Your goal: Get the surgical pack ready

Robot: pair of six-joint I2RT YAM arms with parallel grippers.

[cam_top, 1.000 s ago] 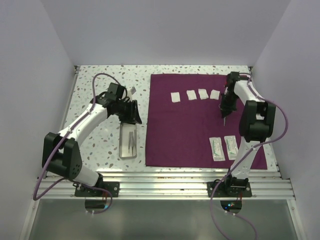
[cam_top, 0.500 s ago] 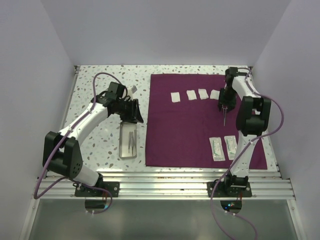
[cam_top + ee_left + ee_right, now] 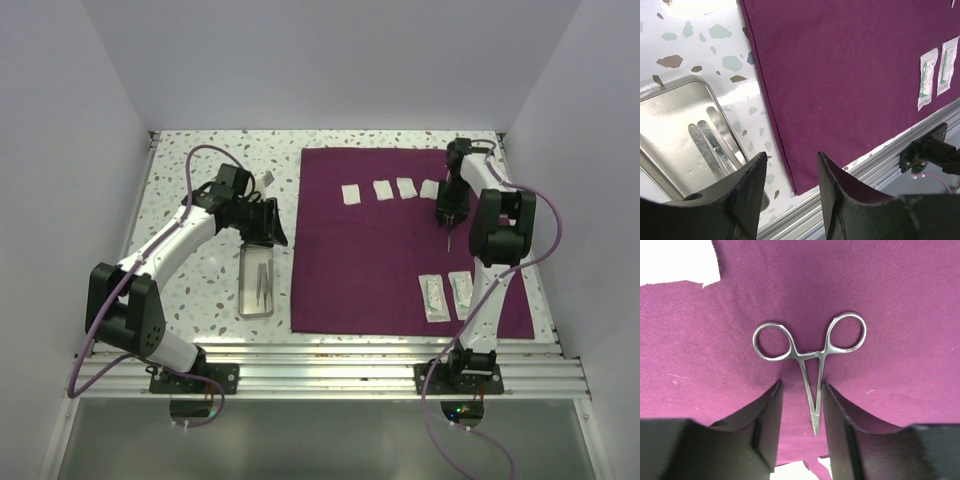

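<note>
The dark purple cloth lies flat on the right half of the table. Metal forceps rest on it between the fingers of my right gripper, which stands open just over the cloth, near its far right. Several white gauze squares sit in a row along the cloth's far part. The steel tray stands left of the cloth and holds thin instruments. My left gripper hangs open and empty above the cloth's left edge and the tray.
Two sealed white packets lie on the cloth's near right; the left wrist view shows them too. A small grey object sits on the speckled table behind the left arm. The aluminium rail runs along the near edge.
My right gripper has gone from shut to open and let the forceps down on the cloth, shifting slightly toward the back. The left arm has hardly moved.
</note>
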